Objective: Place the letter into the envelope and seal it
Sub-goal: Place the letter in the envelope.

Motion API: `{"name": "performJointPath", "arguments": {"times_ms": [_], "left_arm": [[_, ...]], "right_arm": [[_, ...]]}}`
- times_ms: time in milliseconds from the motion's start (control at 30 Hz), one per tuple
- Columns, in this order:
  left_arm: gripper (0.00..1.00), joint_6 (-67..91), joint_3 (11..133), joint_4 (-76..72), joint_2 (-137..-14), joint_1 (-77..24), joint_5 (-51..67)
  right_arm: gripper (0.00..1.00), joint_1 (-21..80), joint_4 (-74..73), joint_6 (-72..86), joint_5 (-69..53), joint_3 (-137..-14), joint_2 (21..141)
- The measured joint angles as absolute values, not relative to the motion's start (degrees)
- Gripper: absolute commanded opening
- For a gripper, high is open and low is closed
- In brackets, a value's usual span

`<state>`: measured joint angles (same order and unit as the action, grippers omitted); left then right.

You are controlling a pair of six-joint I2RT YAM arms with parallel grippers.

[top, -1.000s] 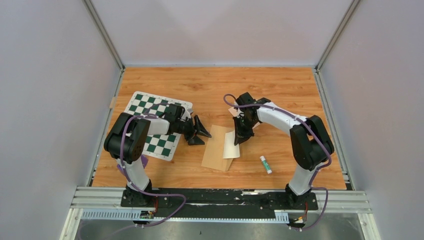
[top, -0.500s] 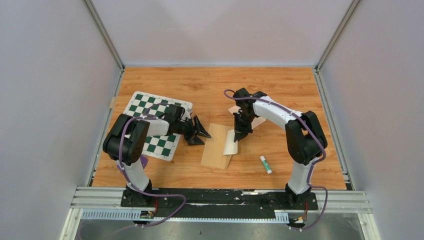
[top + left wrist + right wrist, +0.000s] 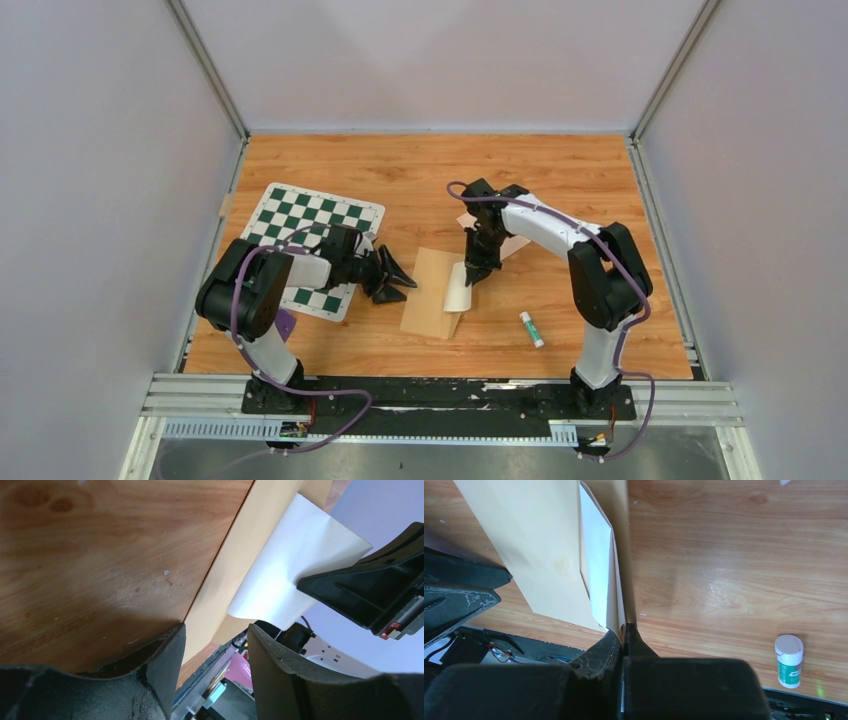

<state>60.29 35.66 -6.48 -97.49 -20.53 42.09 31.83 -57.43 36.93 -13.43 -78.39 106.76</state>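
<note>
The tan envelope [image 3: 428, 295] lies flat mid-table. A folded white sheet stands at its opening. My right gripper [image 3: 474, 272] is shut on the white sheet's edge; the right wrist view shows the folded white sheet pinched between the closed fingers and the envelope body [image 3: 534, 545] to its left. My left gripper [image 3: 396, 276] is open and empty, low at the envelope's left edge [image 3: 225, 575]. A cream sheet, the letter [image 3: 516, 244], lies mostly hidden under the right arm.
A green-and-white chessboard mat [image 3: 300, 215] lies at the left under the left arm. A white glue stick [image 3: 531, 328] lies right of the envelope, also in the right wrist view [image 3: 789, 660]. Walls enclose the table on three sides.
My left gripper has moved a little nearer and lower along the envelope's left edge. My right gripper has turned a little, holding the white sheet about where it was.
</note>
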Motion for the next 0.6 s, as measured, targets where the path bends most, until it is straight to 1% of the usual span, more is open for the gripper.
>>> {"name": "performJointPath", "arguments": {"times_ms": [267,500,600], "left_arm": [[0.64,64.05,33.67,-12.53,-98.5,-21.23,44.36],[0.67,64.1,35.16,-12.23,-99.83,-22.28,45.1],[0.68,63.9,35.7,-11.51,-99.96,-22.37,45.21]], "right_arm": [[0.0,34.63,-55.59,36.45,-13.65,-78.37,108.31],[0.0,34.37,-53.71,33.32,-15.18,-77.89,108.4],[0.0,33.01,-51.53,29.85,-18.37,-75.22,108.07]]}}
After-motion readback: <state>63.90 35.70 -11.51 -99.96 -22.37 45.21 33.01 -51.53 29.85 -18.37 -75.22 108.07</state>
